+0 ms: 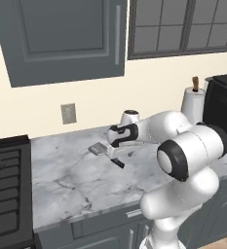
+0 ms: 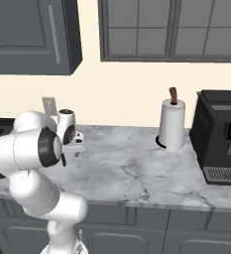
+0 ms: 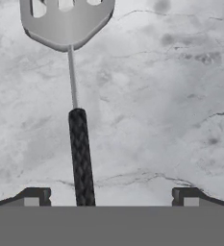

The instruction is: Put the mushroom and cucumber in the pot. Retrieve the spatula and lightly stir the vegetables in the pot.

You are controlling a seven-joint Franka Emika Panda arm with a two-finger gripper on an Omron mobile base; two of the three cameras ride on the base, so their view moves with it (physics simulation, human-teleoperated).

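Left base view: white arm reaches forward over the grey marble counter (image 1: 76, 180); gripper (image 1: 116, 153) hangs above the spatula (image 1: 105, 153), whose grey blade lies flat on the stone and whose black handle points toward the robot. Right base view: paper-towel roll (image 2: 171, 125) and dark coffee machine (image 2: 220, 136) stand well apart from the arm. Hand view: fingertips (image 3: 34, 197) spread wide, holding nothing; the spatula's handle runs between them, nearer one tip.

White arm (image 2: 35, 149) at left over the marble tabletop (image 2: 137, 173). Paper towel roll (image 2: 172, 125) upright near the back wall, black coffee machine (image 2: 220, 136) at right. Wall outlet (image 2: 49, 104) behind the arm, window (image 2: 171, 30) above.
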